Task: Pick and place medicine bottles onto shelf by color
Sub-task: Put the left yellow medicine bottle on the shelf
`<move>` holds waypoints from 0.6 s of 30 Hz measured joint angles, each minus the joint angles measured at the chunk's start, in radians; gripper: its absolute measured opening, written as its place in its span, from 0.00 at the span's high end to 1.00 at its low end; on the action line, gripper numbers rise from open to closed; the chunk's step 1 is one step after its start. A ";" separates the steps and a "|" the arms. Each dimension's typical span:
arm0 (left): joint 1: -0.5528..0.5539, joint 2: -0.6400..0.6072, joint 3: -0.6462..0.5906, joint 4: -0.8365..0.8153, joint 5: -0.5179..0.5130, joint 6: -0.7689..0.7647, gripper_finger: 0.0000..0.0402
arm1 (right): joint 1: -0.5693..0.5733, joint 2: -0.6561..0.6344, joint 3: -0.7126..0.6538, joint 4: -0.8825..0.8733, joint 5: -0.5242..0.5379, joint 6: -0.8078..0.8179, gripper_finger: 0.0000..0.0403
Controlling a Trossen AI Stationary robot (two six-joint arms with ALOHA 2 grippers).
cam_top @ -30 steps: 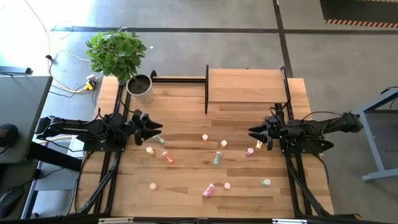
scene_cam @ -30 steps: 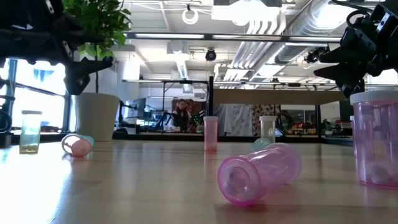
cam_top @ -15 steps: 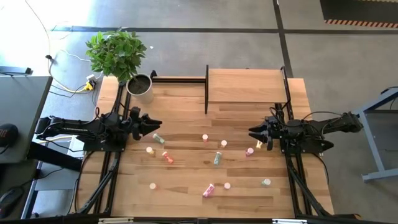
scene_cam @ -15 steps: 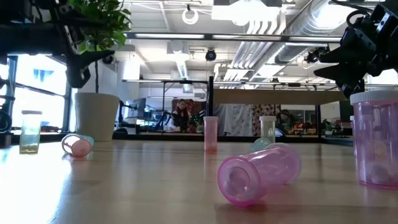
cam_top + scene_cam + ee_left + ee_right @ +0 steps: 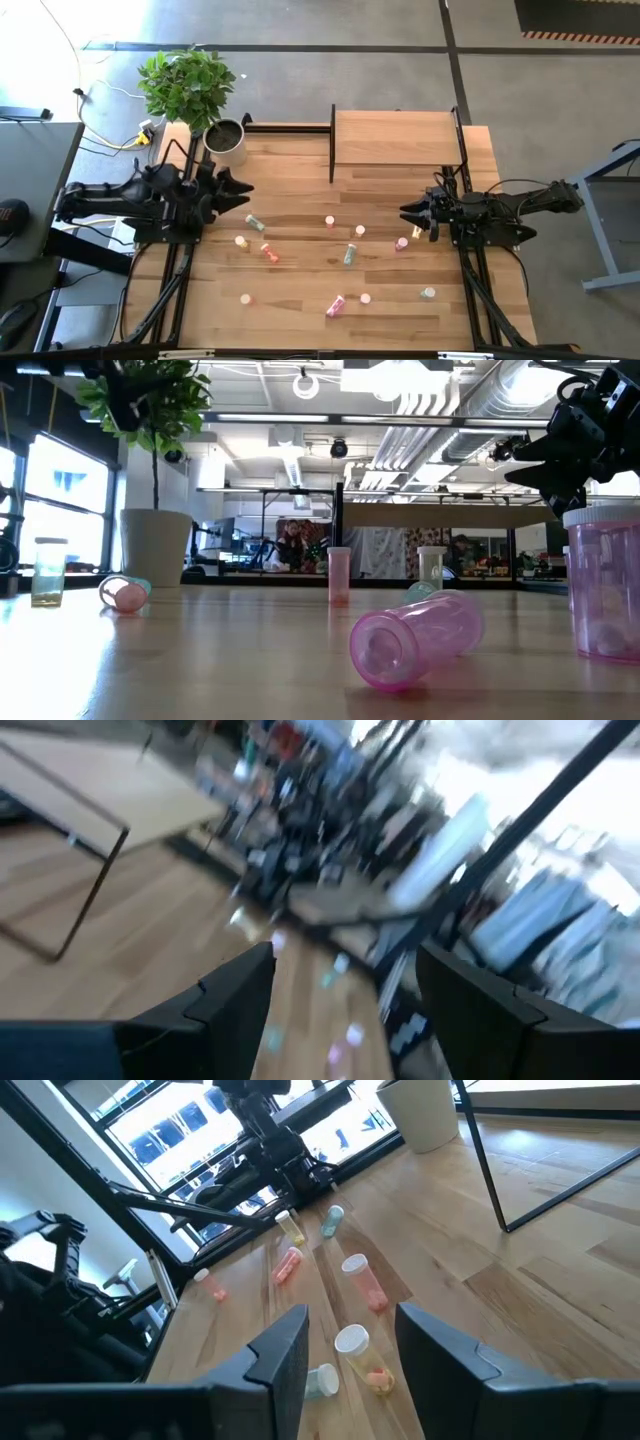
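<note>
Early stage, nothing sorted yet: the shelf (image 5: 395, 138) at the far centre-right of the tabletop (image 5: 300, 175) carries no bottles, and all the medicine bottles (image 5: 345, 255) lie scattered across the middle and near part of the tabletop, some upright, some on their sides.

Left end effector (image 5: 243, 190) hovers above the left side of the tabletop, near the potted plant (image 5: 195, 95), fingers spread apart and empty. The closest bottle to it is the pale green bottle (image 5: 255, 223) lying just near-side of its tips, with a yellow bottle (image 5: 241, 241) and an orange-red bottle (image 5: 268, 252) a bit nearer still. The left wrist view is motion-blurred, so no detail there.

Right end effector (image 5: 408, 213) sits on the right side, pointing left toward the bottles, fingers partly apart with nothing between them. In the right wrist view a white-capped yellow bottle (image 5: 362, 1357) lies just ahead of its fingers (image 5: 280, 1355), a pink bottle (image 5: 366, 1283) beyond.

Step in hand, by my read: approach and pick, no grasp made. Next move calls for one arm to drop over a single bottle, line the fingers across its body, close, then carry it to the shelf and group by colour. Lying bottles may roll when nudged.
</note>
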 joint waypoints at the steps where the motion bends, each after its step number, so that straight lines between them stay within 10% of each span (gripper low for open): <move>1: 0.000 0.015 0.039 -0.069 0.010 0.013 0.41 | 0.000 0.000 0.000 0.000 0.000 0.000 0.65; 18: -0.146 0.292 0.295 -0.789 0.052 0.144 0.41 | 0.000 0.000 0.000 0.000 0.000 0.000 0.65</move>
